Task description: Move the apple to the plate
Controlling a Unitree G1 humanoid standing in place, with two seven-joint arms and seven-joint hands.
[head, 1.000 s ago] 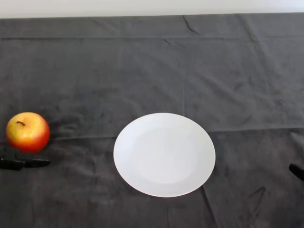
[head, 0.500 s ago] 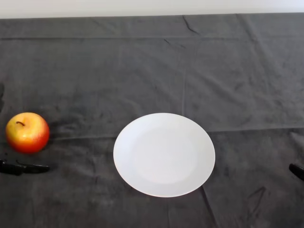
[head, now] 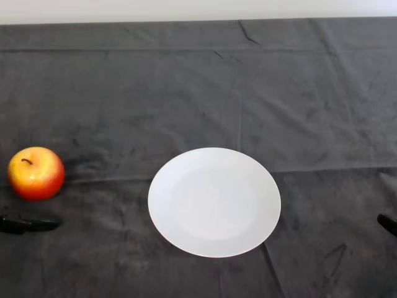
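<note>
A red and yellow apple (head: 36,172) sits upright on the dark cloth at the far left, its stem up. The round white plate (head: 214,202) lies bare in the middle of the table, well to the right of the apple. Only a black tip of my left hand (head: 30,223) shows at the left edge. It lies straight and flat just below the apple, apart from it and holding nothing. The remainder of the hand and the arm are out of view.
The dark cloth (head: 236,93) covers the whole table, with creases across the back and middle. A small black object (head: 388,223) pokes in at the right edge, level with the plate's lower half.
The tip of my left hand has slid a little toward the near edge, away from the apple. Neither the apple nor the plate has moved.
</note>
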